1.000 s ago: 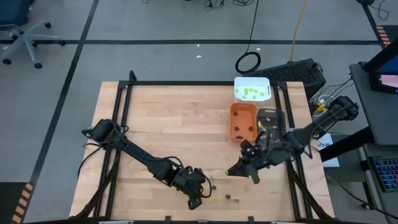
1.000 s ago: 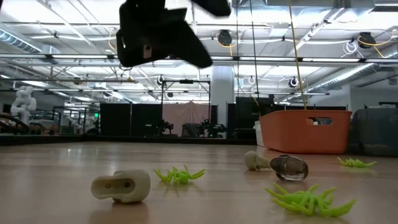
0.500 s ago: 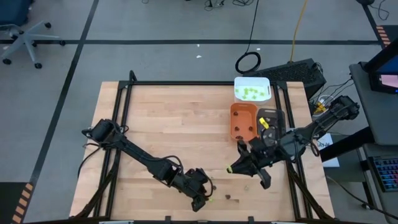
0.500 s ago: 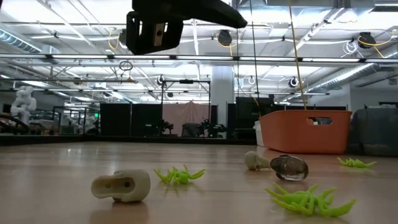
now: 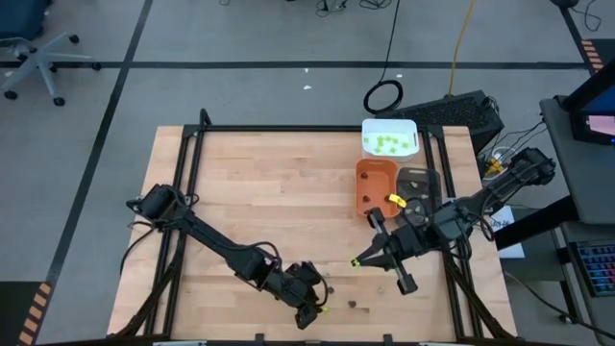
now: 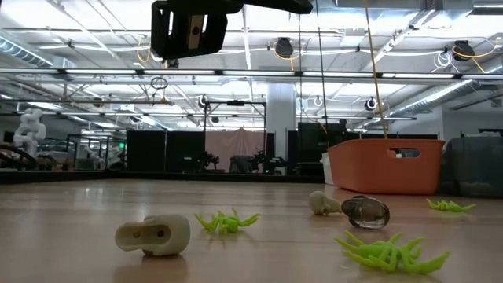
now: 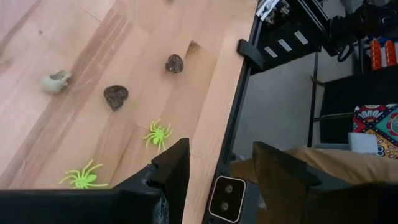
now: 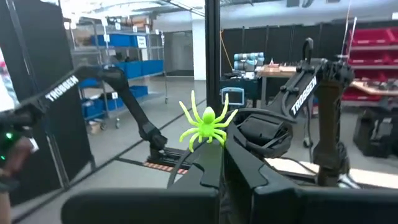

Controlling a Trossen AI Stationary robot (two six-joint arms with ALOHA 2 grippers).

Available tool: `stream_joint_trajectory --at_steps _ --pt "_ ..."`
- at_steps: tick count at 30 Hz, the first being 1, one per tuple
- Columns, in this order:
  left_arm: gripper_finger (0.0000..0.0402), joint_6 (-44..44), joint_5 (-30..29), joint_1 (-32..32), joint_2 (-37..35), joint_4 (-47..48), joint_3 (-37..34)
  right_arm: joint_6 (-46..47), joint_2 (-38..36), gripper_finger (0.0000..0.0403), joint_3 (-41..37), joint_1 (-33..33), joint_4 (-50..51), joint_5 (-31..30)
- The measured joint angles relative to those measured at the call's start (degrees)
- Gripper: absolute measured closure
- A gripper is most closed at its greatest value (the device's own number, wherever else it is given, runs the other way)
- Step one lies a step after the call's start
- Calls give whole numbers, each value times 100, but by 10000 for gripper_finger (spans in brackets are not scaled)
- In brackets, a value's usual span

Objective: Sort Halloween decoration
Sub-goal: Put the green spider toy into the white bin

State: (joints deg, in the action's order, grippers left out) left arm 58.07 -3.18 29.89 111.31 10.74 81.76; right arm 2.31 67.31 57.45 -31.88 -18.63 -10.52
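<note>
A lime-green spider (image 8: pixel 205 127) is held clenched in the right gripper (image 5: pixel 361 260), raised above the desk (image 5: pixel 269 192). Transport step judged in hand; next, carry to the white tray (image 5: pixel 389 127). Left gripper (image 5: pixel 309 314) hovers, jaws released, over scattered pieces (image 7: pixel 115 96).

The word "TROSSEN" can be read twice in white letters in the right wrist view: once along a dark robot arm (image 8: pixel 74 87) on the left, once along the robot's own left arm (image 8: pixel 311 87) on the right.
</note>
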Motion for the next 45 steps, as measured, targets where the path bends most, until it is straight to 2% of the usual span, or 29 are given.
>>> stream_joint_trajectory --at_steps 5,8,13,19,23,29,37,45 --pt "226 12 0 -2 0 0 0 -128 -29 403 0 0 -1 -1" --pt "226 14 0 -2 0 1 0 253 -52 403 0 0 0 -9" --pt "226 9 0 -10 -69 2 0 1265 -57 403 0 2 -50 -175" --pt "226 -31 -9 -105 -238 58 0 3123 -57 403 0 2 -3 -709" --pt "226 -147 -137 -174 -431 104 0 4213 -57 403 0 67 5 -764" --pt "226 -459 -389 -265 -812 265 -1 5123 -57 403 0 260 5 -848" --pt "226 -826 -645 -435 -1297 679 0 5199 -223 403 0 1020 229 -1039" --pt "226 -1220 -873 -706 -1755 1703 0 5202 -1023 403 0 2361 1798 -1043"
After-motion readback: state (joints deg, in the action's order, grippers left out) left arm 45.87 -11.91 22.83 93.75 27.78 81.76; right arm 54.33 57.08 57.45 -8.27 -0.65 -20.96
